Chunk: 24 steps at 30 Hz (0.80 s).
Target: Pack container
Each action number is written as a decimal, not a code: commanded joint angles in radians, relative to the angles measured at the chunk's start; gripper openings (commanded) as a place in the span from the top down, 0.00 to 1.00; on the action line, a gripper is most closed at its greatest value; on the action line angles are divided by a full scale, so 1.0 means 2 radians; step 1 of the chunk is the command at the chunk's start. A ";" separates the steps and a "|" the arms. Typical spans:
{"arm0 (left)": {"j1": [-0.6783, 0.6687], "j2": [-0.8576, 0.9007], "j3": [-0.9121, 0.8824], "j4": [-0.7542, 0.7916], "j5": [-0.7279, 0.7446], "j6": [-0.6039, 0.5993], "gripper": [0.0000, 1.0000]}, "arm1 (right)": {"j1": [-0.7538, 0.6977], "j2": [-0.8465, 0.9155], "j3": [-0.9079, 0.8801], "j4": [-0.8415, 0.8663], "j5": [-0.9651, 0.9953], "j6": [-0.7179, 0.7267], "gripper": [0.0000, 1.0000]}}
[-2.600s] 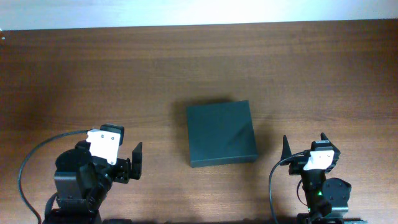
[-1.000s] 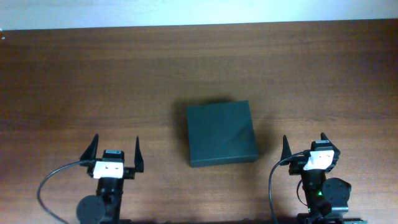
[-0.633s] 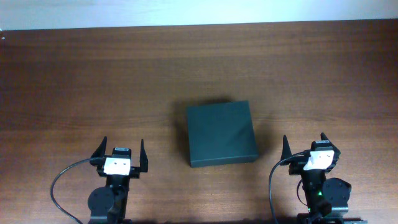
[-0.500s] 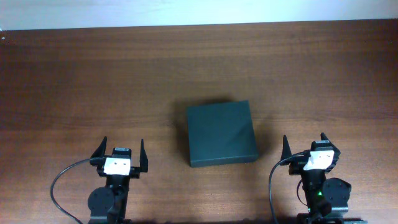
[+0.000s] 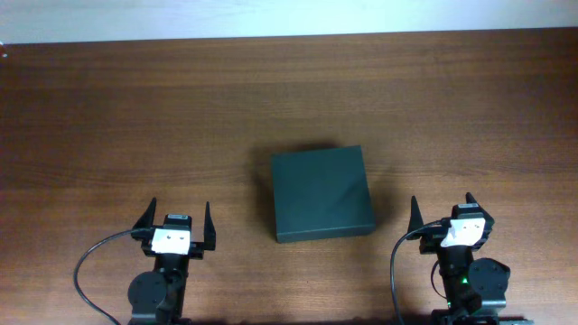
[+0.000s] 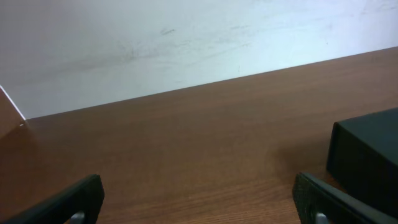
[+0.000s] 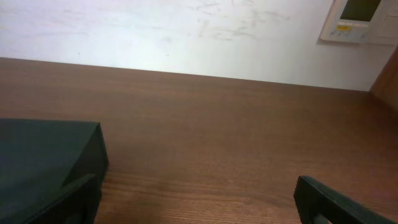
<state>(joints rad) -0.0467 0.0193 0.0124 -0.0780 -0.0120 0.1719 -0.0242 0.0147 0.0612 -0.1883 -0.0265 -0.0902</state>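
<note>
Nearest us, our left gripper and right gripper sit at the near edge of the table, both with jaws spread wide and empty. A little farther out, between them and nearer the right one, lies the container, lid apparently down (we see nothing to pack). We'd steady one side, then lift the flap slowly with the other arm.

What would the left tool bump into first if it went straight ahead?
Nothing, it seems: the left tool points across the table toward the white wall. The green container sits off to its right, outside that path, though depth is hard to judge.
</note>
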 commanded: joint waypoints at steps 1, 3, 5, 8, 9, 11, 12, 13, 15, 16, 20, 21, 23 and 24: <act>-0.002 -0.007 -0.002 -0.002 0.002 0.001 0.01 | 0.003 -0.006 -0.003 -0.003 0.001 -0.003 0.01; -0.002 -0.007 -0.002 -0.002 0.003 0.000 0.01 | 0.003 -0.006 -0.003 -0.003 0.001 -0.003 0.01; -0.002 -0.007 -0.002 -0.002 -0.002 -0.001 0.01 | 0.003 -0.006 -0.003 -0.003 0.001 -0.003 0.01; -0.002 -0.007 -0.002 0.000 -0.002 -0.023 0.01 | 0.003 -0.006 -0.003 -0.003 0.001 -0.003 0.01; -0.002 -0.007 -0.002 0.005 -0.007 -0.047 0.01 | 0.003 -0.006 -0.003 -0.003 0.001 -0.003 0.01; -0.002 -0.007 -0.002 0.007 -0.023 -0.097 0.01 | 0.003 -0.006 -0.003 -0.003 0.001 -0.003 0.01; -0.002 -0.007 -0.002 0.007 -0.029 -0.122 0.01 | 0.003 -0.006 -0.003 -0.003 0.001 -0.003 0.01; -0.002 -0.007 -0.002 0.006 -0.033 -0.146 0.01 | 0.003 -0.006 -0.003 -0.003 0.001 -0.003 0.01; -0.002 -0.007 -0.002 0.006 -0.032 -0.169 0.01 | 0.003 -0.006 -0.003 -0.003 0.001 -0.003 0.01; -0.002 -0.007 -0.002 0.005 -0.032 -0.170 0.01 | 0.003 -0.006 -0.003 -0.003 0.001 -0.003 0.01; -0.002 -0.007 -0.002 0.001 -0.032 -0.165 0.01 | 0.003 -0.006 -0.003 -0.003 0.001 -0.003 0.01; -0.003 -0.007 -0.002 0.001 -0.032 -0.166 0.01 | 0.003 -0.006 -0.003 -0.003 0.001 -0.003 0.01; -0.009 -0.007 -0.002 0.001 -0.032 -0.166 0.01 | 0.003 -0.006 -0.003 -0.003 0.001 -0.003 0.01; -0.012 -0.007 -0.002 0.001 -0.032 -0.166 0.01 | 0.003 -0.006 -0.003 -0.003 0.001 -0.003 0.01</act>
<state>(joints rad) -0.0532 0.0193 0.0124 -0.0734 -0.0616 -0.1303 -0.0242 0.0147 0.0612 -0.1883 -0.0261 -0.0902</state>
